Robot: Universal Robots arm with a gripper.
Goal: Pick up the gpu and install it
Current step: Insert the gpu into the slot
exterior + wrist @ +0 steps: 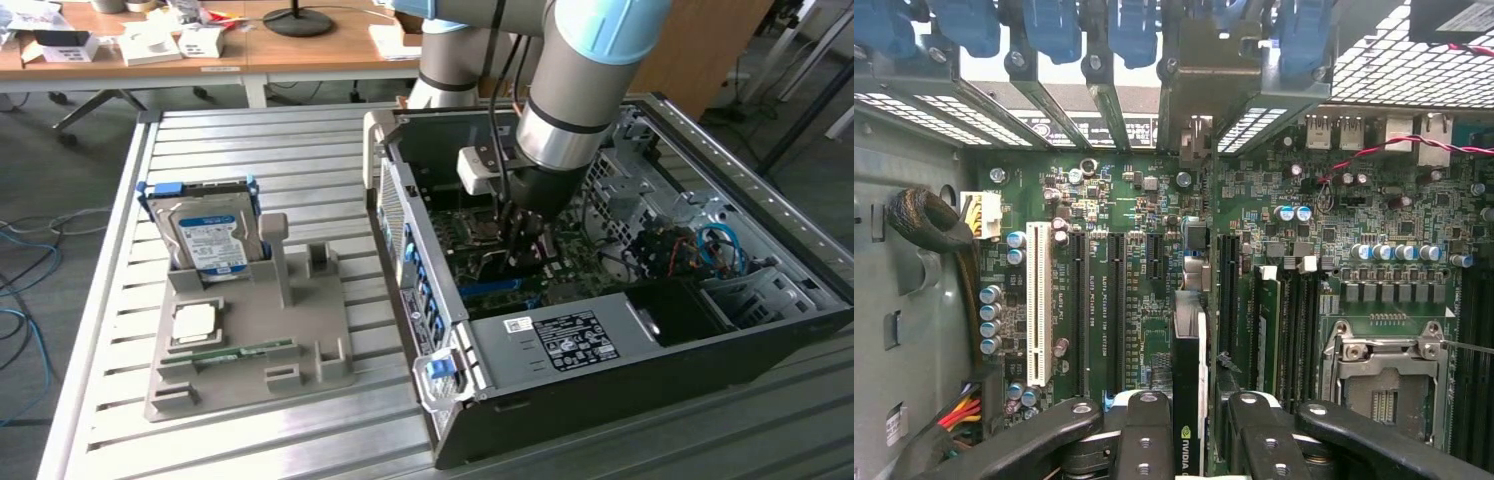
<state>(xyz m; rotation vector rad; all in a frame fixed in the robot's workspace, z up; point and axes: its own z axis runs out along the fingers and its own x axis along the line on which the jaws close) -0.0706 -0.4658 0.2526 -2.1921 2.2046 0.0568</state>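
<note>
Starting with the jaws, nearest the wrist camera: clenching on the gpu [1189,370], holding it edge-on over the motherboard [1154,200], between the black expansion slots [1116,300] and the memory slots [1279,320]. Reading "NVIDIA" with its green eye mark on the card's edge, between the fingers [1144,430]; failing to make out the fine white print on the board.

Judging the risks:
- coming down out of line with a slot and grinding the contacts on its plastic rim
- catching the bracket end on the blue retention clips [1049,25] or the rear frame
- tilting the card within so narrow a pinch
- pressing hard while misaligned and flexing the board

Moving to the exterior view: reaching down into the open computer case [614,400], at three o'clock of the grey fixture [254,375] on the slatted tabletop [267,140]. Noting the hard drive [207,240] standing upright at eleven o'clock on that fixture, its blue-white label too small to read. Noting also a black rating label [577,340] at five o'clock of the jaws, likewise unreadable. Risking a snag on the red and blue cables [721,245] at three o'clock of the jaws, given any wide swing.
</note>
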